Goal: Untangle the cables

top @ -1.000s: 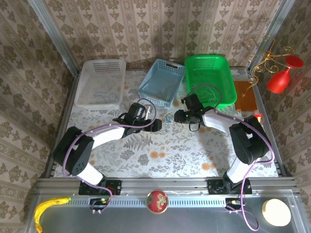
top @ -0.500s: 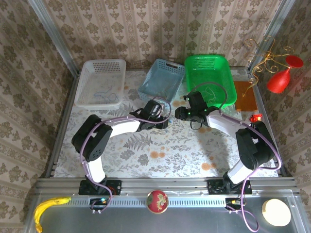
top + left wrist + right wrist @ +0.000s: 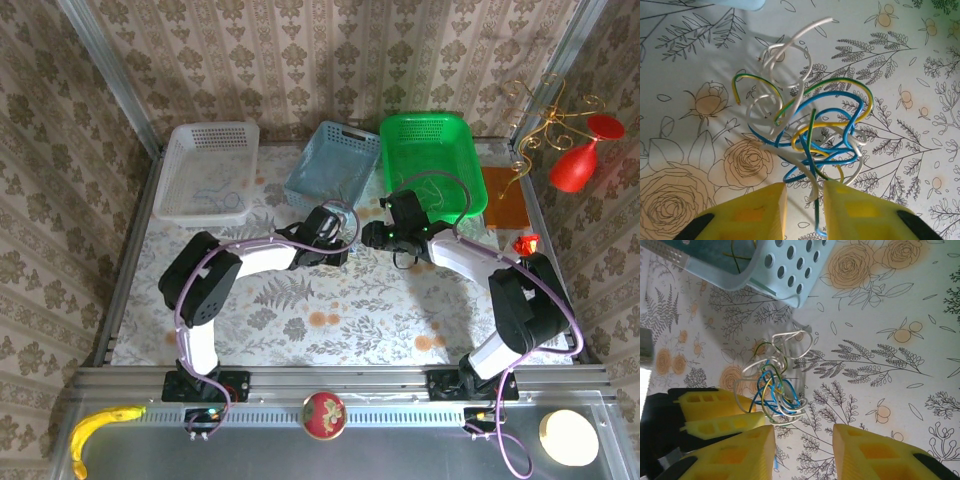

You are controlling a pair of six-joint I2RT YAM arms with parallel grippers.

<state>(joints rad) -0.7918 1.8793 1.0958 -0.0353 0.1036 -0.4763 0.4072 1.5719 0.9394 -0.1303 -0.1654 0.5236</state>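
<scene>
- Here we are at the pinch: the cables [image 3: 810, 130] sit in one loose knot of blue, white and yellow-green loops on the floral tablecloth [image 3: 920, 165], just in front of the blue basket [image 3: 790, 270].
- Our left gripper [image 3: 804, 192] has the knot's near edge in its mouth. Its jaws stand a small gap apart, with a white strand [image 3: 802, 172] and a blue strand [image 3: 813, 130] running down between them. We see cloth on either side of those strands, so nothing is clamped yet.
- Our right gripper [image 3: 802, 437] faces the knot from the other side, jaws partly open and nothing between them. The knot lies just beyond its left finger.
- To do this well, we judge the left should close on one or two strands only, near a free end, so the hold anchors the knot rather than bunching it.
- The right then wants a different strand, an outer loop on the far side. The white loops at the top look freest to us.
- We'd pull apart gently and level. A hard tug may cinch the blue core tighter or drag the lot against the basket.
- Pose, from above: the left arm [image 3: 255, 258] is bent at the elbow, forearm stretched rightward and low over the cloth. The right arm [image 3: 460, 255] reaches leftward the same way, and the two wrists sit nose to nose across the knot.
</scene>
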